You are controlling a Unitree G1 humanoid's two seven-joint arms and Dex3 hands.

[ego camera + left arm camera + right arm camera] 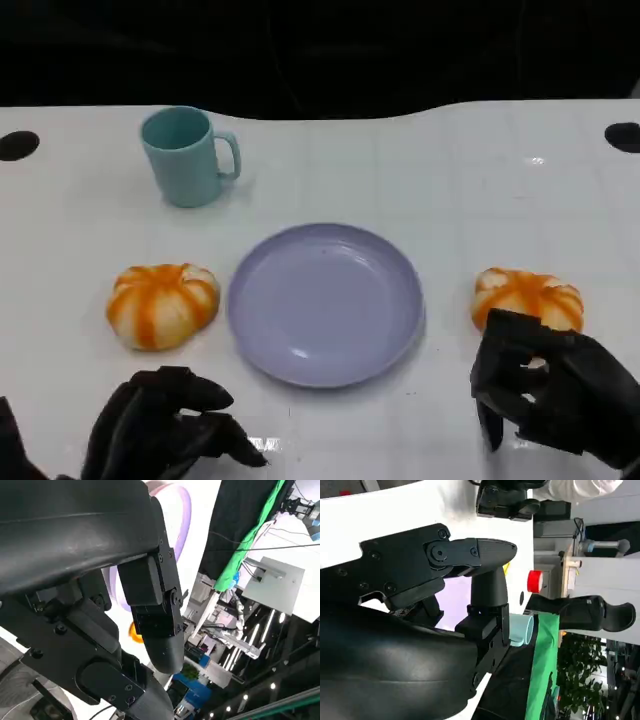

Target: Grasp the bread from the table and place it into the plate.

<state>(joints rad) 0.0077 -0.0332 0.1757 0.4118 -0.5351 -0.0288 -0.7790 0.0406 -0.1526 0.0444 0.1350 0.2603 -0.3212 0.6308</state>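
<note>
Two round orange-and-white striped breads lie on the white table, one left of the lilac plate and one right of it. The plate holds nothing. My right hand hovers just in front of the right bread, its fingers closed together and roughly level, covering the bread's near edge and holding nothing. My left hand stays low near the front edge, in front of the left bread, fingers loosely apart and holding nothing. In the right wrist view the right hand's fingers are closed together in front of the plate.
A teal mug stands behind the left bread, handle towards the right. Black round holes sit at the table's far left and far right. Bare white table lies between the plate and each hand.
</note>
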